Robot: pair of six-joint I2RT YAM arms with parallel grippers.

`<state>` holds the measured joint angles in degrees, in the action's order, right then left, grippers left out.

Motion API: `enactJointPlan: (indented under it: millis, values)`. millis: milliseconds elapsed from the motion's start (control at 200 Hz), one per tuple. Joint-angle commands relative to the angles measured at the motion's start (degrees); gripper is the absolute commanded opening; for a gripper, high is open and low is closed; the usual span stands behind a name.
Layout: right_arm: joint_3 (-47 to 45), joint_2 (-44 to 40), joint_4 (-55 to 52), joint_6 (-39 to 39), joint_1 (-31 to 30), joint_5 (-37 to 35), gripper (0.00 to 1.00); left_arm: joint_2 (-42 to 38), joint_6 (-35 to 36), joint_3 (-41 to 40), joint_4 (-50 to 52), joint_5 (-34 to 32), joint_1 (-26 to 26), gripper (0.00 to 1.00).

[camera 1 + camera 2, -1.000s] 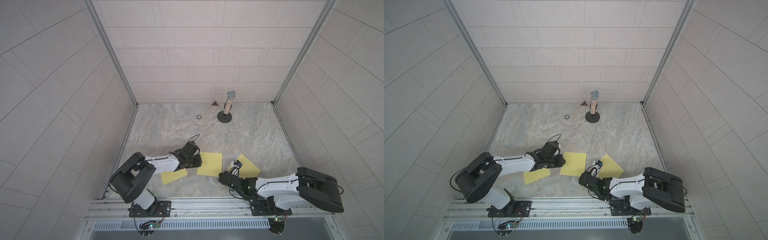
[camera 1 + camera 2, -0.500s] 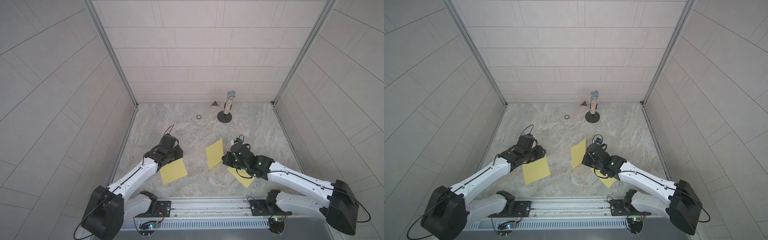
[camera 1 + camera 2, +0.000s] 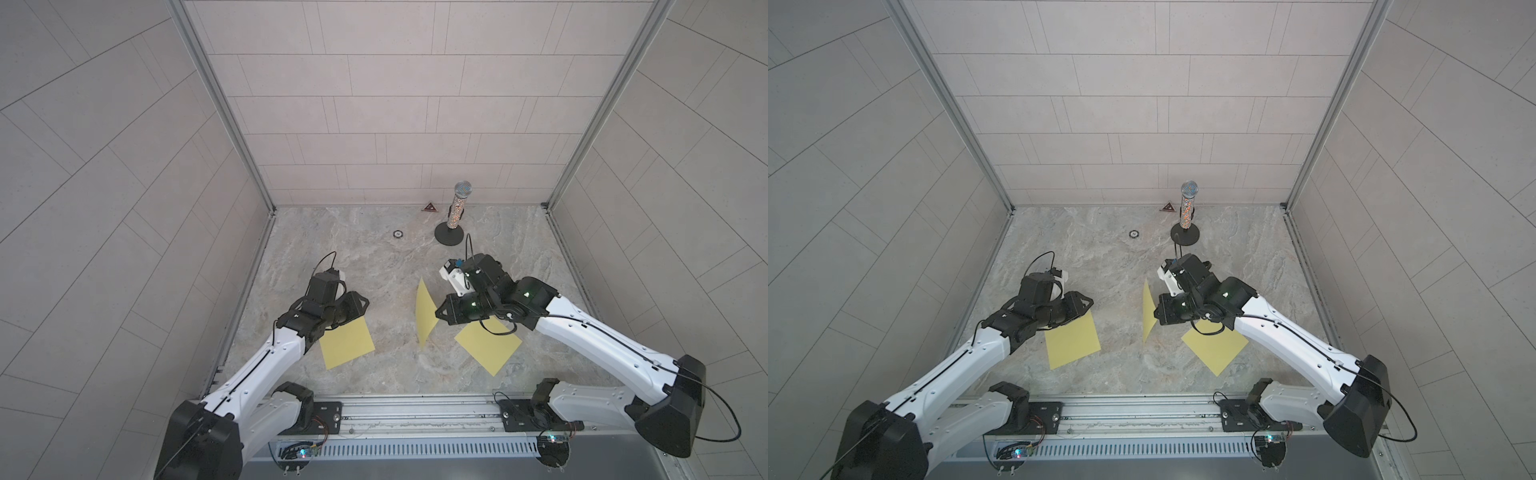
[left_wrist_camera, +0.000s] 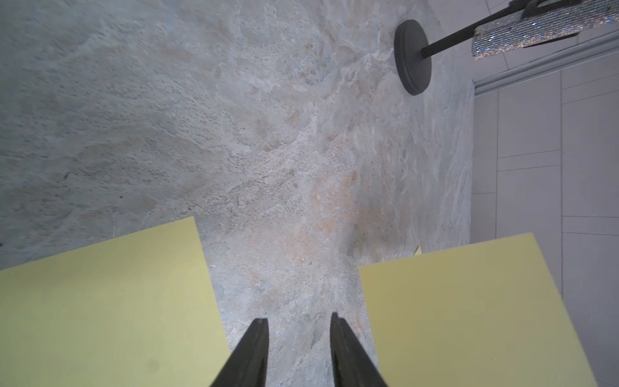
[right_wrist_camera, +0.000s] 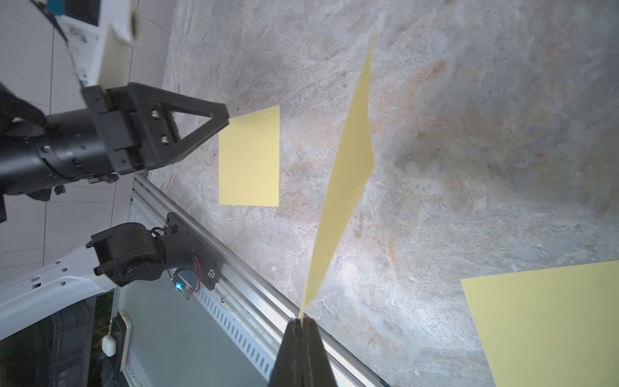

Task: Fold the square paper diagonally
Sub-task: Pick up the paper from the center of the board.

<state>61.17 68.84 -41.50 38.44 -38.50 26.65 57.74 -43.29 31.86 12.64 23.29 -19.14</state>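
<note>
The square paper point(image 3: 424, 313) is a yellow sheet lifted off the table and standing nearly on edge in both top views. My right gripper point(image 3: 437, 312) is shut on one of its corners. In the right wrist view the sheet point(image 5: 351, 150) rises from the closed fingertips point(image 5: 302, 321). My left gripper point(image 3: 365, 301) hovers open, left of the lifted sheet, over the far corner of another yellow sheet point(image 3: 347, 343). Nothing is between its fingers point(image 4: 298, 321), only bare table. The lifted sheet point(image 4: 462, 318) faces it.
A third yellow sheet point(image 3: 488, 345) lies flat under my right arm. At the back stand a glittery microphone on a round black base point(image 3: 457, 212), a small ring point(image 3: 397, 233) and a dark triangle point(image 3: 430, 207). Tiled walls enclose the marble table point(image 3: 374, 257).
A second ago the middle sheet lay flat with both arms low by it. My right gripper now holds it raised on edge. My left gripper has pulled back left and opened.
</note>
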Motion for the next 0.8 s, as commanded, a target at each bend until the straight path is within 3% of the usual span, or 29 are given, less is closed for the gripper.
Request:
enactJointPlan:
  millis: [0, 125, 325, 525, 795]
  values:
    - [-3.7, 1.8, -2.9, -3.5, 5.8, 6.5, 0.0, 0.4, -0.5, -1.1, -4.5, 1.9, 0.2, 0.37]
    - [-6.8, 7.1, -2.9, -6.5, 11.2, 10.9, 0.0, 3.5, -0.7, -0.8, -6.9, 3.8, 0.1, 0.36]
    - [-7.6, 18.1, -2.8, -11.8, 15.1, 9.7, 0.0, 11.1, -1.7, -0.3, -12.1, 6.5, -1.8, 0.28]
    - [-6.8, 18.6, -2.5, -13.1, 15.9, 5.2, 0.0, 20.2, -1.9, 1.2, -17.4, 8.2, -6.0, 0.18]
    - [-7.1, 18.7, 0.5, -11.5, 15.9, 0.4, 0.0, 26.6, -0.7, 2.7, -20.4, 8.0, -12.2, 0.15]
